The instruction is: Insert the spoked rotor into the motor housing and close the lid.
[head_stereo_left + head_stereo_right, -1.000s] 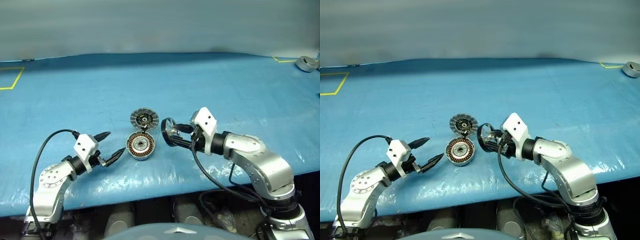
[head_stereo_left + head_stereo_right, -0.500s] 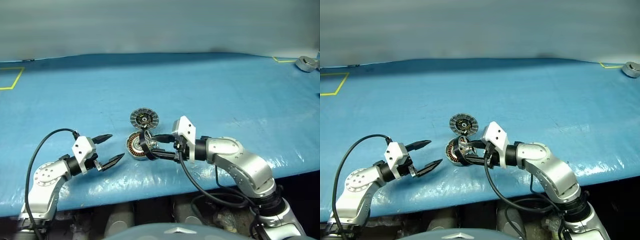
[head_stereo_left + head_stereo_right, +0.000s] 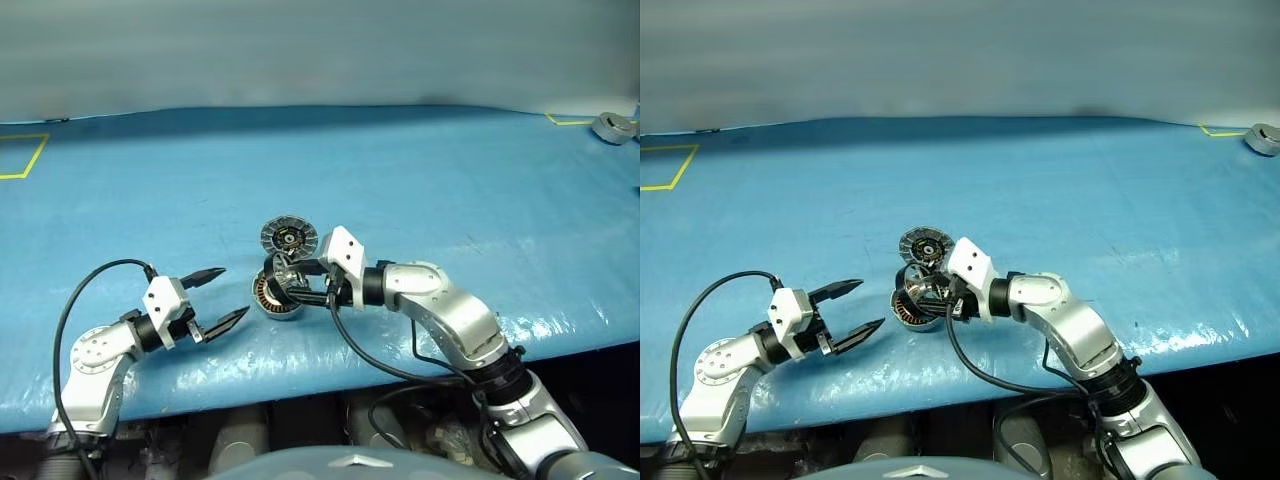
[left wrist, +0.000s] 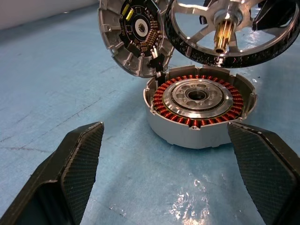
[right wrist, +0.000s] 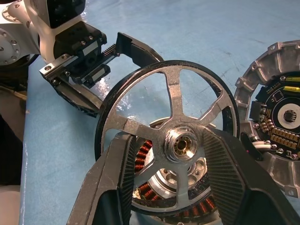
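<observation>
The rotor (image 5: 168, 140) is a dark-rimmed ring with silver spokes running to a hub and a brass shaft below, open between the spokes. The right gripper (image 5: 168, 187) is clamped on it, holding it just above the housing (image 4: 199, 110), whose copper windings circle a silver hub. The lid (image 4: 133, 33) leans beside the housing, dark face showing. The left gripper (image 3: 222, 297) hangs near, fingers spread apart, above the blue mat (image 3: 450, 170).
</observation>
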`<state>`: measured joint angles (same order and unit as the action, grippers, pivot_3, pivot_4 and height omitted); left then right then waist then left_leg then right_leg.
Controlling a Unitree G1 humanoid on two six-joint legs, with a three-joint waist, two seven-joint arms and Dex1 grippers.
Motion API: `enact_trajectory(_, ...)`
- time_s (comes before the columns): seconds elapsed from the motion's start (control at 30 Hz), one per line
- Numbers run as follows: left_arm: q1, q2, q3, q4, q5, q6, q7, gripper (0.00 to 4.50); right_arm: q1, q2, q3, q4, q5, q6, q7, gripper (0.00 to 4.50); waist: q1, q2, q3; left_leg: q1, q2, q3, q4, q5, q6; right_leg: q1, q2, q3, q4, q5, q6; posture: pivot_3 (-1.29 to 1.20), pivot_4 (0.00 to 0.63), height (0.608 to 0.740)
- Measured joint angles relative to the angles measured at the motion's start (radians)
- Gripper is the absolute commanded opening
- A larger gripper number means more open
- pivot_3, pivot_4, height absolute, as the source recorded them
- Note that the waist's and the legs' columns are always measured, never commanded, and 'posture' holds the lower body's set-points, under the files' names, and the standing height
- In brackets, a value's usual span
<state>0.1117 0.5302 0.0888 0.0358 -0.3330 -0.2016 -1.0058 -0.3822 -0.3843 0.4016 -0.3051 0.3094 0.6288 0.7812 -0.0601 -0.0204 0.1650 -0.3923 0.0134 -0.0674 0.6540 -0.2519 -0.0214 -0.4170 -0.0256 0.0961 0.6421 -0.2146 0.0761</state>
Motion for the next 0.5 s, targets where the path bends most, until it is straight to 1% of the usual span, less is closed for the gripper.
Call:
enact_trajectory(0.13,0.000,-0.013,-0.001,0.002,0.000,-0.013,0.002,4.50,-0.025,-0.003,0.025,0.018,-0.036,-0.018,0.006,1.85,0.000,0.000,0.000,0.000,0.000,0.000,0.000,0.000,0.000,0.000,0.000,0.000,0.000,0.000,0.000,0.00,0.150,0.740)
enact_trajectory(0.5,0.021,-0.014,0.000,0.002,0.000,-0.023,0.014,4.50,-0.028,-0.019,0.061,0.035,-0.117,-0.055,0.022,1.85,0.000,0.000,0.000,0.000,0.000,0.000,0.000,0.000,0.000,0.000,0.000,0.000,0.000,0.000,0.000,0.00,0.150,0.740)
